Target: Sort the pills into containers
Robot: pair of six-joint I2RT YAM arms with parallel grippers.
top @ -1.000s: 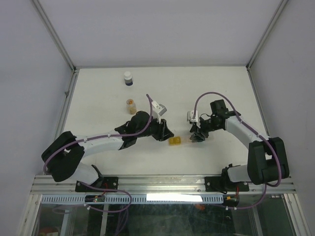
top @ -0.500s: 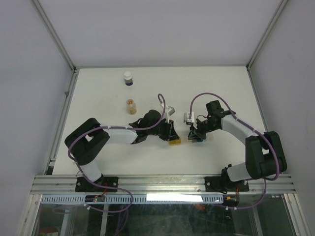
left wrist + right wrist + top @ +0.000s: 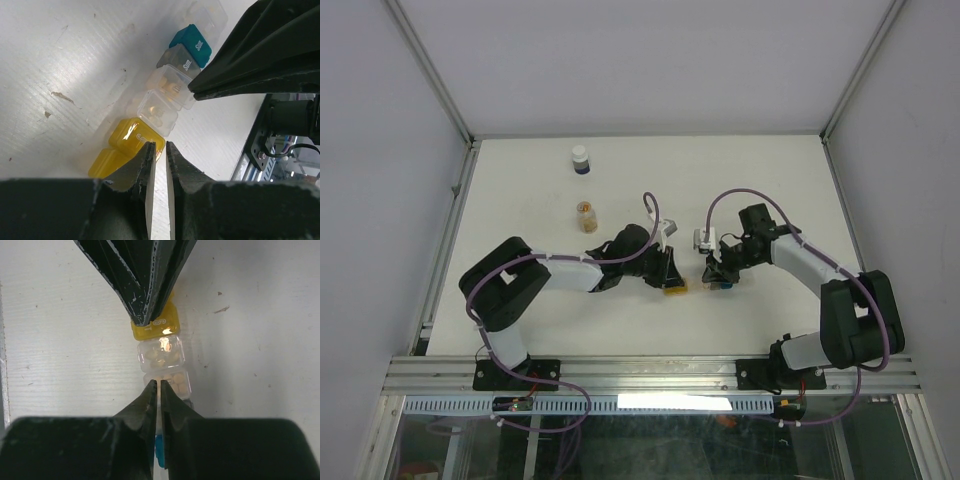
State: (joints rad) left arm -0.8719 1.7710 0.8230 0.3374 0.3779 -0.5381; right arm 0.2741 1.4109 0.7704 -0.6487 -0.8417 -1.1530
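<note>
Row of containers (image 3: pixel 162 97) on table (image 3: pixel 770 180), between both arms. Left gripper (image 3: pixel 160 150) at yellow container (image 3: pixel 134 140), at one end of row; narrowed to a slit, nothing visible between fingers. Right gripper (image 3: pixel 156 385) over clear containers (image 3: pixel 161 352) mid-row; likewise nearly closed, nothing visible in grip. Teal container (image 3: pixel 192 40) toward opposite end of row.

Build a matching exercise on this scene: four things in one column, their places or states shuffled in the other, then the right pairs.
Things
1 white bottle
2 small tan vial
3 yellow container
4 right tool

Places or states
A at the left tool's tips, ending the row
B shut, tips by the clear containers
C farthest back on the table
D just nearer than the bottle, left of the row

Pairs: 1-C, 2-D, 3-A, 4-B
</note>
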